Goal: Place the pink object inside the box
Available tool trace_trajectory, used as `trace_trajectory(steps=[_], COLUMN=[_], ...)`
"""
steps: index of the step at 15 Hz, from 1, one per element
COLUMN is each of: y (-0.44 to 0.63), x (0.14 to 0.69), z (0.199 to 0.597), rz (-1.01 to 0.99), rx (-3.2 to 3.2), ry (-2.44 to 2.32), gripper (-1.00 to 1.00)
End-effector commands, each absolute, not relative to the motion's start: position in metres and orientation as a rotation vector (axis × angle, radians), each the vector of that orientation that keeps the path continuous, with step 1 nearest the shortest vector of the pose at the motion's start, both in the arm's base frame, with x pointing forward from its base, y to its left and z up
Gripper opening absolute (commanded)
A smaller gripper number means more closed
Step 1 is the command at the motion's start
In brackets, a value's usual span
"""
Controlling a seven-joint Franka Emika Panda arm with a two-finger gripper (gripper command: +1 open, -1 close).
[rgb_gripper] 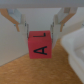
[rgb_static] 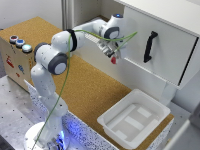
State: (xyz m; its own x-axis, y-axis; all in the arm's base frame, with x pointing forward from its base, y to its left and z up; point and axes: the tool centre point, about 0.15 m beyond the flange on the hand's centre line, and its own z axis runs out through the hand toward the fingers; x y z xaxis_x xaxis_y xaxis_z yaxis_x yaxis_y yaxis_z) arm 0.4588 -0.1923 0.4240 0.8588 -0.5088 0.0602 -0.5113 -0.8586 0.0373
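Gripper [rgb_static: 113, 56]: fingers closed on the pink object [rgb_gripper: 40, 44], held aloft; box [rgb_static: 134, 119] well below and aside; risk: early release drops block outside rim

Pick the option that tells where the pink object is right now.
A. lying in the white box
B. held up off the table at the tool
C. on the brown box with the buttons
B: the pink object sits between the fingers of the tool, above the cork surface and away from the box.
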Motion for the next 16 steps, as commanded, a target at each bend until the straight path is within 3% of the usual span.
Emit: trace_trajectory(steps=[1, 10, 16], y=[-0.295, -0.422, -0.454], x=[0.403, 0.377, 0.346], z=[0.381, 0.285, 0.245], rz=[0.191, 0.098, 0.149], rx=[2.972, 2.815, 2.602], ry=[-1.007, -1.471, -1.752], gripper=[-1.00, -1.00, -1.00])
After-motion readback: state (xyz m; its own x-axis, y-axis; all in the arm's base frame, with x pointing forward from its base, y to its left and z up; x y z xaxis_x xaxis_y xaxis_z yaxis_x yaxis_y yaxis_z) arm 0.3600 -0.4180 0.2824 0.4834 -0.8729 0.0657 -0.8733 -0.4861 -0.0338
